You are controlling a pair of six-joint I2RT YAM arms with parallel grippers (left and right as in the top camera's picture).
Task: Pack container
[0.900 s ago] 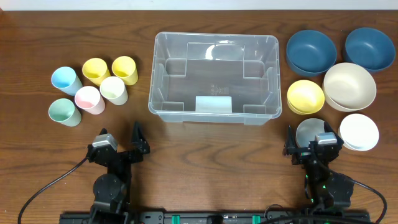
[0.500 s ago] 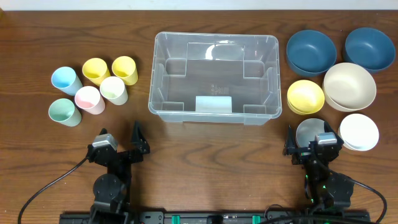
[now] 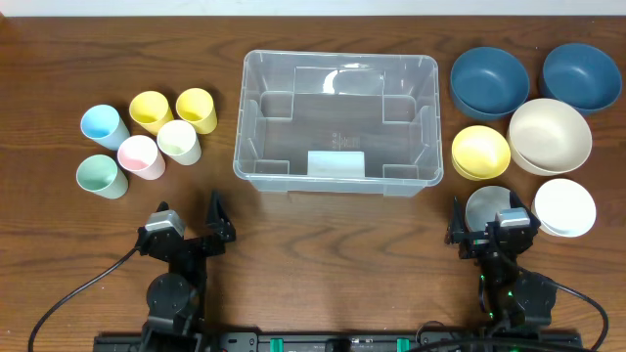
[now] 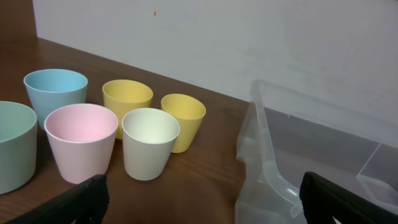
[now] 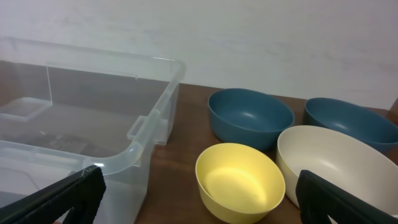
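The container (image 3: 337, 117) is a large clear rectangular bin at the table's middle back, with nothing inside. It also shows at the right of the left wrist view (image 4: 292, 155) and at the left of the right wrist view (image 5: 74, 106). My left gripper (image 3: 188, 223) is open and holds nothing near the front edge, in front of the bin's left corner; its wrist view shows the jaws (image 4: 202, 205) spread wide. My right gripper (image 3: 486, 225) is open and holds nothing at the front right; its jaws (image 5: 199, 202) face a yellow bowl (image 5: 239, 180).
Several cups stand to the left of the bin: blue (image 3: 103, 125), two yellow (image 3: 150, 110), cream (image 3: 179, 141), pink (image 3: 141, 156), green (image 3: 102, 176). Several bowls lie to its right: two dark blue (image 3: 489, 81), beige (image 3: 549, 135), yellow (image 3: 480, 152), grey (image 3: 489, 207), white (image 3: 564, 206).
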